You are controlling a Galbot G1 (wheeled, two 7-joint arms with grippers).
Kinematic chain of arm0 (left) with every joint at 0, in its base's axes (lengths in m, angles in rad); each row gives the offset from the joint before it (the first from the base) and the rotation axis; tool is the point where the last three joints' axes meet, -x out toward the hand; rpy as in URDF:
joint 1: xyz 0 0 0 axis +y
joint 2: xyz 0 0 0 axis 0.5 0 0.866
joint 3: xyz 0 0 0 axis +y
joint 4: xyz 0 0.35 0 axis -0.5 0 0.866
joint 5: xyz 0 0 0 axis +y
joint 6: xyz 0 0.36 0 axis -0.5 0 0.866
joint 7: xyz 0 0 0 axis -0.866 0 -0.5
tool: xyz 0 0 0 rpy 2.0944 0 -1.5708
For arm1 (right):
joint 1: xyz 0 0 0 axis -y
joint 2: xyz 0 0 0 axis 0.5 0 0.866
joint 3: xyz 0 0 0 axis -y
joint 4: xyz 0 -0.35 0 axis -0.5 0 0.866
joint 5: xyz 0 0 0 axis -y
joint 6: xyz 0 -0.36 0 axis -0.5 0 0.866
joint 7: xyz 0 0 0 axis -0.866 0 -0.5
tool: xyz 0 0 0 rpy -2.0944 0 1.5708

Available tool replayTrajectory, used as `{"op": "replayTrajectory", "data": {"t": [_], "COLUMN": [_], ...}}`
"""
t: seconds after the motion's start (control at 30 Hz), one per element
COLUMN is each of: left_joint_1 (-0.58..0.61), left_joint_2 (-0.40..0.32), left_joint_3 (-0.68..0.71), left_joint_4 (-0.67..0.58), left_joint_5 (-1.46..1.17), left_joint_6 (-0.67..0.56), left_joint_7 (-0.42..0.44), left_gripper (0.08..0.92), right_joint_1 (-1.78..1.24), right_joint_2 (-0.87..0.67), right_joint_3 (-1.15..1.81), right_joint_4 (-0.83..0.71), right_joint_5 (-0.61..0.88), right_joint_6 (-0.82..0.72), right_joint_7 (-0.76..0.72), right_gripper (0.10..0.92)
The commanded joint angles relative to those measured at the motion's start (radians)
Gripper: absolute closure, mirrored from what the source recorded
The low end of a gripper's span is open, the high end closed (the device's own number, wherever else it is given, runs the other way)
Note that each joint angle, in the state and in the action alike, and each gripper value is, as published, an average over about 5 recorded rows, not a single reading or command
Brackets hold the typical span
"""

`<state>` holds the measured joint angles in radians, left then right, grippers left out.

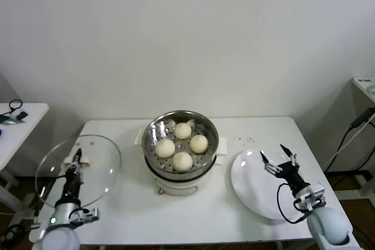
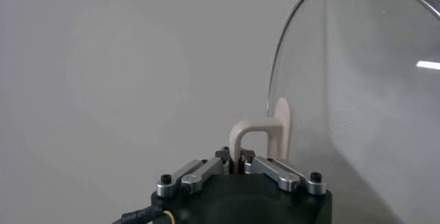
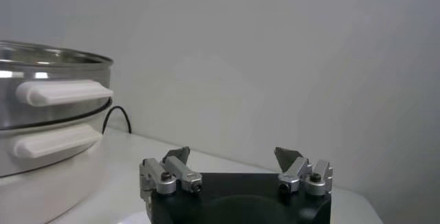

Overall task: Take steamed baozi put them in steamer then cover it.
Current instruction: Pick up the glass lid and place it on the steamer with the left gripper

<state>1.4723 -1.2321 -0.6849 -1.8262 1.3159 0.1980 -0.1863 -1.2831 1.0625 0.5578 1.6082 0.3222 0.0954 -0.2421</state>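
Beside the loaded steamer (image 1: 181, 144), the left gripper (image 1: 76, 159) clamps the cover (image 1: 79, 171) by its handle, ready for capping (right gripper (image 1: 280, 161) idles agape).

4 steamed baozi (image 1: 182, 146), 1 steamer (image 1: 153, 173), 1 cover (image 1: 99, 162), 1 white plate (image 1: 249, 182), 2 end effectors: left (image 1: 77, 157), right (image 1: 278, 157). 1 tabletop (image 1: 193, 221).

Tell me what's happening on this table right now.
Four cream-white round buns sit in the shiny stainless-steel steamer pot, which is uncovered. The left claw is shut on the cream bar handle of the round clear glass lid, holding it left of the pot. The right claw hangs open over the flat white plate.
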Motion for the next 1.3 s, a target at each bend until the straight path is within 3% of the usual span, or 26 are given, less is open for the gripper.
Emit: {"op": "replayTrajectory", "data": {"t": [0.03, 0.23, 0.47, 0.63, 0.8, 1.07, 1.3], "left_joint_1": [0.104, 0.005, -0.300, -0.461, -0.531, -0.596, -0.601], "left_joint_2": [0.126, 0.221, 0.269, 0.202, 0.094, -0.081, -0.170], "left_joint_3": [0.037, 0.194, 0.517, 0.684, 0.757, 0.815, 0.828], "left_joint_4": [-0.322, -0.375, -0.371, -0.324, -0.249, -0.139, -0.057], "left_joint_5": [-0.045, -0.067, 0.037, 0.096, 0.165, 0.238, 0.239], "left_joint_6": [0.260, 0.359, 0.481, 0.552, 0.575, 0.586, 0.587], "left_joint_7": [0.044, 0.141, 0.331, 0.481, 0.549, 0.583, 0.561], "left_gripper": [0.848, 0.848, 0.848, 0.848, 0.848, 0.848, 0.848], "right_joint_1": [0.052, 0.094, 0.127, 0.135, 0.135, 0.132, 0.127], "right_joint_2": [-0.015, -0.007, -0.004, -0.001, 0.000, -0.001, 0.002], "right_joint_3": [-0.042, -0.067, -0.079, -0.072, -0.065, -0.052, -0.039], "right_joint_4": [-0.038, -0.073, -0.110, -0.135, -0.158, -0.169, -0.178], "right_joint_5": [-0.009, -0.019, -0.028, -0.026, -0.028, -0.030, -0.034], "right_joint_6": [-0.001, -0.003, -0.005, 0.003, 0.013, 0.019, 0.026], "right_joint_7": [0.004, 0.001, -0.003, -0.009, -0.017, -0.022, -0.034], "right_gripper": [0.203, 0.203, 0.203, 0.203, 0.203, 0.203, 0.203]}}
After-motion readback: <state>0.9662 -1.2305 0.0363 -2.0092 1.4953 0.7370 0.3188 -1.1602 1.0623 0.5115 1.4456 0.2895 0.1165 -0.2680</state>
